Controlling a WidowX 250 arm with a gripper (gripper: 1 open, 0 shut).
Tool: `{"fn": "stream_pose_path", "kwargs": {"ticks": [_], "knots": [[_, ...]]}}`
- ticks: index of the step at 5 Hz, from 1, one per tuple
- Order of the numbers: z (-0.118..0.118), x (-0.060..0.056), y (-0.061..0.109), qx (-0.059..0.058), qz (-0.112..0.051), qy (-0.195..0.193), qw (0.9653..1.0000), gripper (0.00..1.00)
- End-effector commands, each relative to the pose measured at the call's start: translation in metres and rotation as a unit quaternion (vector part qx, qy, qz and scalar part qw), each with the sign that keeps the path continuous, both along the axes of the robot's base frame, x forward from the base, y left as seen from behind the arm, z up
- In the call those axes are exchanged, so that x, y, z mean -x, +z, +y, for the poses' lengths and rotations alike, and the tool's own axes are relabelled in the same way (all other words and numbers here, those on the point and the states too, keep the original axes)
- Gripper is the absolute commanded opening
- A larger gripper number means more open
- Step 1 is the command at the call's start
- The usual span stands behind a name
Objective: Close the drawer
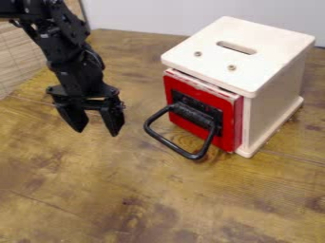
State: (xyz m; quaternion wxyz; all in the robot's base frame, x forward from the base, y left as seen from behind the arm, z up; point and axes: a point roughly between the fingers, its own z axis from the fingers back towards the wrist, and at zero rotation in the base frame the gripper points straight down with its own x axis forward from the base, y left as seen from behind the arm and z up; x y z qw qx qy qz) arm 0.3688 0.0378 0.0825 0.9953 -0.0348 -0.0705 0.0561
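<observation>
The glossy red drawer (199, 110) sits in the front of a small cream wooden box (249, 66); its face stands about flush with the box front. Its large black loop handle (177, 133) hangs down and forward onto the table. My black gripper (94, 121) hangs on its arm at the left, fingers pointing down and spread open, empty. It is a short way left of the handle, not touching it.
The wooden table (140, 199) has a worn, patchy top. A woven basket-like thing (23, 59) stands at the far left behind the arm. The cream box has a slot (235, 46) in its top.
</observation>
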Motion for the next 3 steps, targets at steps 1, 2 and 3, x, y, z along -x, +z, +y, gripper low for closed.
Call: {"fn": "stream_pose_path", "kwargs": {"ticks": [1,2,3], "knots": [[0.012,-0.0043,0.0368,-0.008,-0.053,0.013,0.9985,1.0],[0.0137,-0.0057,0.0367,-0.009,-0.052,0.012,0.9985,1.0],[0.0141,-0.0076,0.0361,-0.011,-0.051,0.009,0.9986,1.0]]}}
